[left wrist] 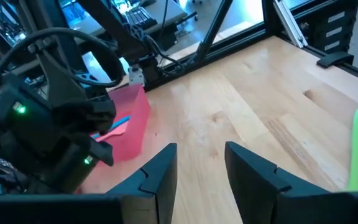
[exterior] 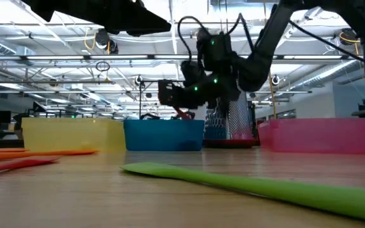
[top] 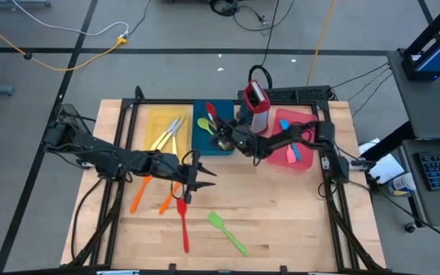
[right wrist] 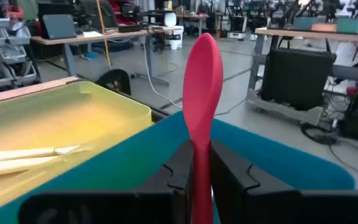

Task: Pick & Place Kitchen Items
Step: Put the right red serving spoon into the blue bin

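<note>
Green spatula (exterior: pixel 246 182) lies nearest on the table. Right gripper (right wrist: pixel 201 163), clamped on the red spoon (right wrist: pixel 202 81), hangs over the blue tray (top: pixel 211 134); lower before releasing, so it lands inside. Spoon's long axis follows the fingers, bowl outward. Left gripper (left wrist: pixel 201 163) waits open over the table.

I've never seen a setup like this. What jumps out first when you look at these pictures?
Most striking is the red spoon standing upright, pinched in the right gripper over the blue tray, which sits between a yellow tray and a pink tray. On the bare wood nearer the front lies a green spatula, with orange and red utensils beside it, and the left gripper hangs open above them.
</note>
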### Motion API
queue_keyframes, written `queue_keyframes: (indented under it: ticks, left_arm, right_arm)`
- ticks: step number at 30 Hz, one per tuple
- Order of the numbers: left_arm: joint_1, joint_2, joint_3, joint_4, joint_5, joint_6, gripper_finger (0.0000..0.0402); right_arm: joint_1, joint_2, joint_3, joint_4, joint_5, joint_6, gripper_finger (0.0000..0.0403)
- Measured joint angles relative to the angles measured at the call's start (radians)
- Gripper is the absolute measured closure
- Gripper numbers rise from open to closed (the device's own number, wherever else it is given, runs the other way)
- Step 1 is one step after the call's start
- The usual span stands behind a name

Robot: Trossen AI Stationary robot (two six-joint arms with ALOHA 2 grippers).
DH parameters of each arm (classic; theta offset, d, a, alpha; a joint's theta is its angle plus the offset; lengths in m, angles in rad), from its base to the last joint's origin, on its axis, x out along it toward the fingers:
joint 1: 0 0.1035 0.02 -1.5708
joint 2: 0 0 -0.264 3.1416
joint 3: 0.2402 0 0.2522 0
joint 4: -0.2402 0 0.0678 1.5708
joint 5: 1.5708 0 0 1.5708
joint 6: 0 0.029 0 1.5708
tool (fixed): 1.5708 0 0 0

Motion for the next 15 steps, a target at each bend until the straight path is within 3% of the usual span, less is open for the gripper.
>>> queue_keyframes:
  ticks: [15]
  left_arm:
    - [0.002,0.0,0.0,-0.036,0.0,-0.019,0.0261]
  right_arm:
    - [-0.051,0.033,0.0,-0.167,-0.004,0.058,0.0362]
